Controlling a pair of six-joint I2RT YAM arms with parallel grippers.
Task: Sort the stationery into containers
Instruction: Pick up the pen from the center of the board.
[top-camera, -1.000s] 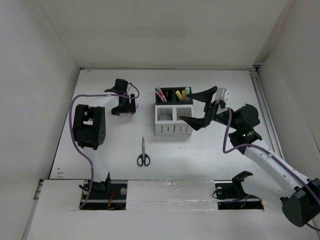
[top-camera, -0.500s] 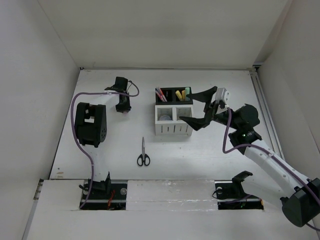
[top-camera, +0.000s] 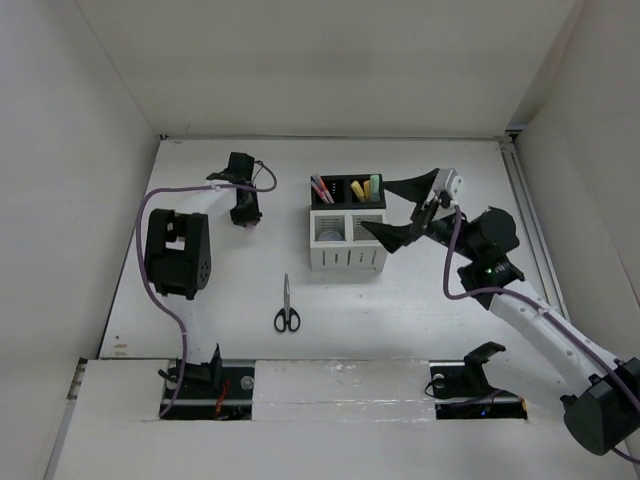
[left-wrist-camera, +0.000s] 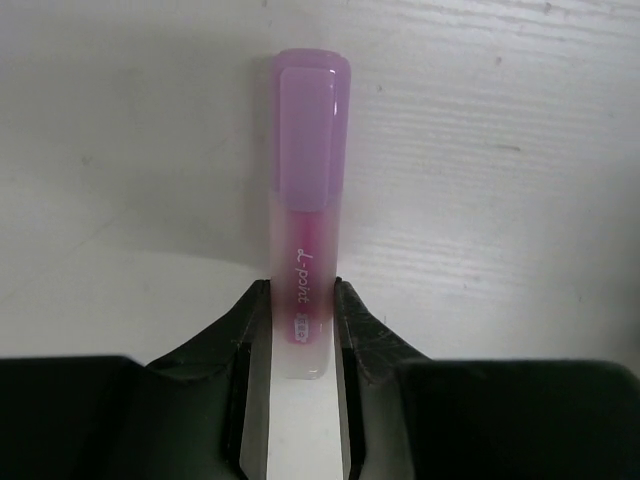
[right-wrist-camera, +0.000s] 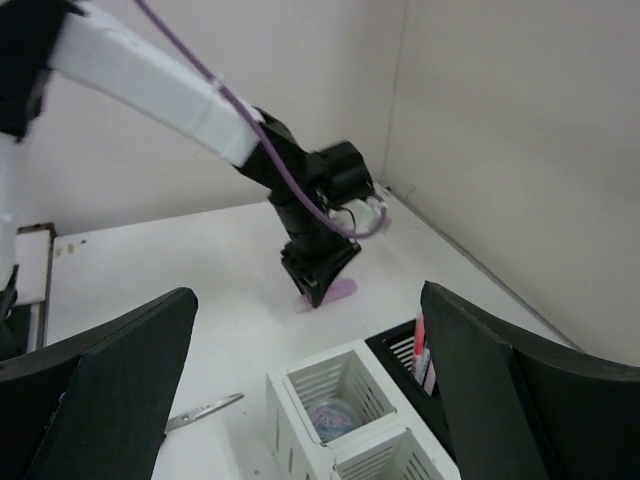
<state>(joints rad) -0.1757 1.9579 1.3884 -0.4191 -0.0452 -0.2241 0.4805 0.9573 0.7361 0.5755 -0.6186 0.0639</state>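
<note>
Top view first. The containers (top-camera: 347, 250) sit at centre frame, the black pair behind and the white pair in front. They are already well stocked. Thin pens (top-camera: 321, 188) lean in the left black slot, and two yellow highlighters (top-camera: 357, 190) and a green highlighter (top-camera: 374, 186) stand in the right one. Something round and pale, most likely the tape roll (top-camera: 328, 233), lies in the left white slot. Two items are still out. The scissors (top-camera: 286, 306) lie closed at lower centre, well apart from either arm. At upper left, the left gripper (top-camera: 245, 214) is down over a pink highlighter (top-camera: 250, 226). The right gripper (top-camera: 394, 208) hangs just right of the containers with its fingers spread wide and nothing between them.

Over to the left wrist. The pink highlighter is held just above the tabletop, cap pointing to the top of the frame. Both pads (left-wrist-camera: 252, 330) press against its barrel at the rear end, so it is gripped and just being lifted.

Right wrist now. The wide-open fingers frame the white compartments at the bottom, with the left arm beyond them at centre frame and the scissors at lower left.

My call: most of the sort is done. The pink highlighter needs carrying over, and after that the scissors.
</note>
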